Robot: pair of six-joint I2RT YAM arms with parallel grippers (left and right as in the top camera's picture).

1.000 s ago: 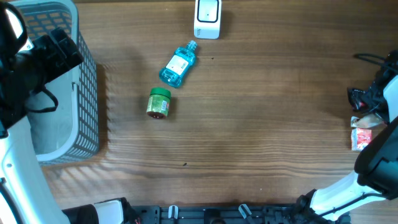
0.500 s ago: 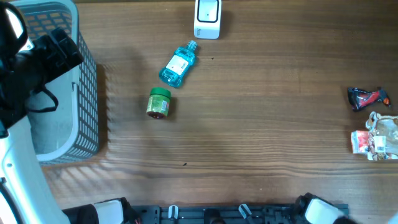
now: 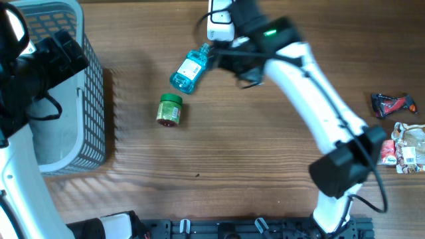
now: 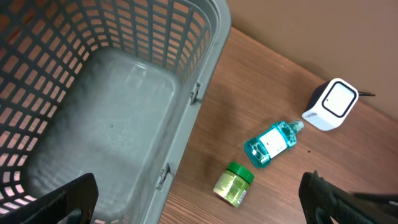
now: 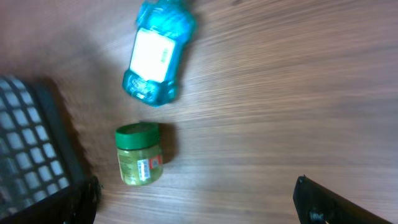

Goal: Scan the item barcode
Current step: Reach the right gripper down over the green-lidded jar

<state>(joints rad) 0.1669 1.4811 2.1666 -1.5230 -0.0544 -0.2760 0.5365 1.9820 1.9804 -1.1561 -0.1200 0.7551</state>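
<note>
The right gripper (image 5: 194, 194) has swung in from the desk's (image 3: 265, 159) right edge, jaws wide and empty, over the blue bottle (image 3: 190, 70) lying near the far edge just beside the scanner (image 3: 221, 18), and a pickup of the green-lidded jar looks next.

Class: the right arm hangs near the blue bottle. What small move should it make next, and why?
Probably move the right gripper to the green-lidded jar and lower it there. Its jaws stand open and empty, and the jar is apart from the white scanner, so nothing can be scanned yet.
</note>
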